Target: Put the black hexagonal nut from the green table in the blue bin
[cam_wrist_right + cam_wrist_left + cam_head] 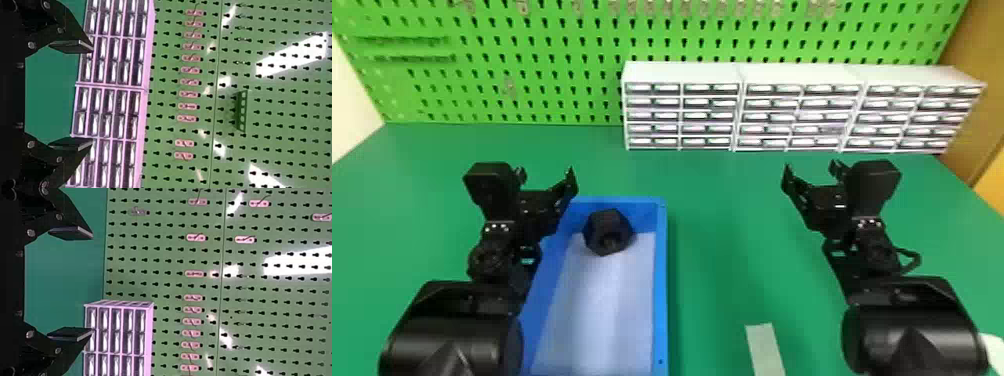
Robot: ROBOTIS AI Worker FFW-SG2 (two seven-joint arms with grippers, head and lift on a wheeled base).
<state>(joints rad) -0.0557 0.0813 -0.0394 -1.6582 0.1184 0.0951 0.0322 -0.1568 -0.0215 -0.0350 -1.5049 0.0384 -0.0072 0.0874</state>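
We log the black hexagonal nut (607,232) inside the blue rectangular bin (660,280), left black end effector (546,172) and right black end effector (810,169) empty, fingers apart; placing looks done, next needing only a clear retreat.

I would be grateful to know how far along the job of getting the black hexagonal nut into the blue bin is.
The placing looks done: the black nut lies inside the blue bin, near its far wall. Nothing is in hand, as the left tool and the right tool both stand open with nothing between their fingers. No step of the task seems left.
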